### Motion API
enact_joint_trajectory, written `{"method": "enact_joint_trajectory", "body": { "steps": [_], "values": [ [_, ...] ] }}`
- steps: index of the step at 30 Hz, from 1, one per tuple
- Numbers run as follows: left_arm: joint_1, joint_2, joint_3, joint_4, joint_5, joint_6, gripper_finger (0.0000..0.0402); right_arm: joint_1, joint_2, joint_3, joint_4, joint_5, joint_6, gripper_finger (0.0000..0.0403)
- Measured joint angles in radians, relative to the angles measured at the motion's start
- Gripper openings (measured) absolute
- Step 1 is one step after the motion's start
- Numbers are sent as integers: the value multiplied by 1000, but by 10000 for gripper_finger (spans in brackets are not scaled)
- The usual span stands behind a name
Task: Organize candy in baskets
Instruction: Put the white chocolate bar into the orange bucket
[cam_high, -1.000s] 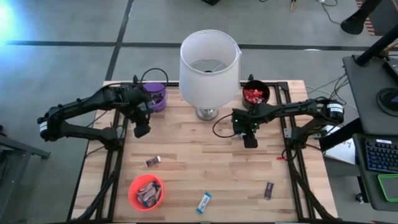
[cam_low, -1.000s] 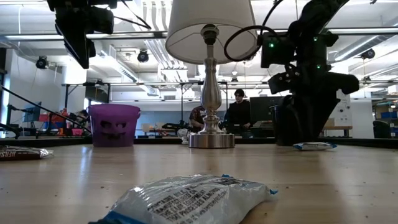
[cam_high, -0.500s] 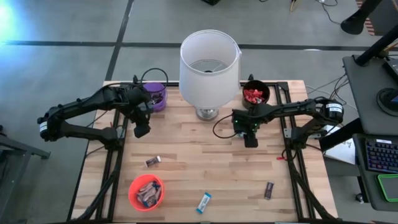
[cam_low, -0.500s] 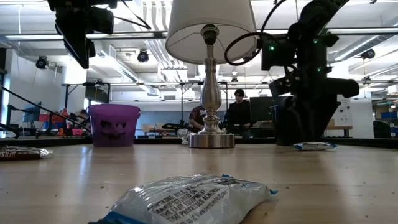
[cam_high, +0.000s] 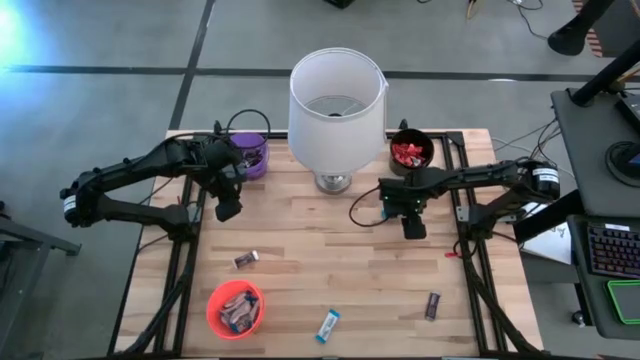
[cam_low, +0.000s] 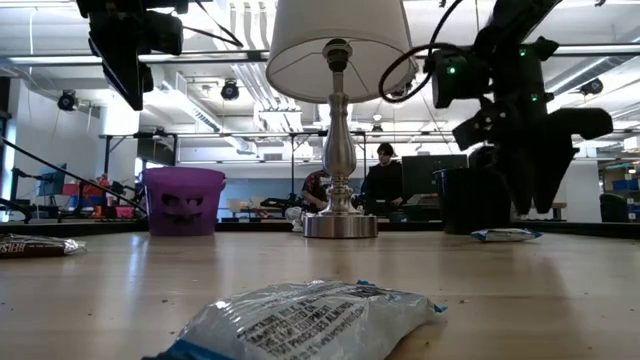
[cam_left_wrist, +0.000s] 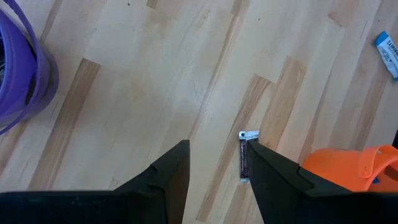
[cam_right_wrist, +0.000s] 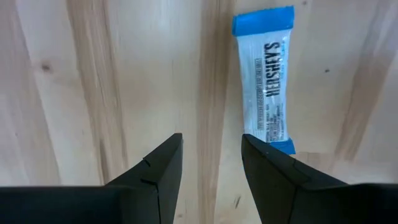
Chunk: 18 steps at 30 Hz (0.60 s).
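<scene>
The right gripper (cam_right_wrist: 211, 146) is held low over the table with its fingers apart and nothing between them. A blue-and-white bar (cam_right_wrist: 266, 81) is seen flat on the wood just ahead of it, set off beyond one fingertip rather than in the gap. The step in hand is judged to be the pick-up of this bar. For a clean grasp, the gripper would best be shifted sideways until the bar is centred between the fingers. It would then be carried forward over the bar's middle and lowered square to the wood before being closed, so that the slippery wrapper is not nudged away. The bar's long axis is laid nearly along the direction in which the fingers point, tilted only slightly. One blue end is turned toward the gripper and the other away, so the closing would be made across the narrow width and little wrist turn is needed. The left gripper (cam_high: 228, 208) is parked beside the purple basket (cam_high: 250, 155), its fingers likewise apart and empty.
</scene>
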Motion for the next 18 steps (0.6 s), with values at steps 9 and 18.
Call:
{"method": "enact_joint_trajectory", "body": {
  "steps": [9, 18],
  "values": [
    [0, 0, -8, 23, 0, 23, 139, 1, -64, 0, 7, 8, 24, 155],
    [0, 11, -30, 36, 1, 42, 139, -5, 5, -6, 110, 10, 21, 157]
  ]
}}
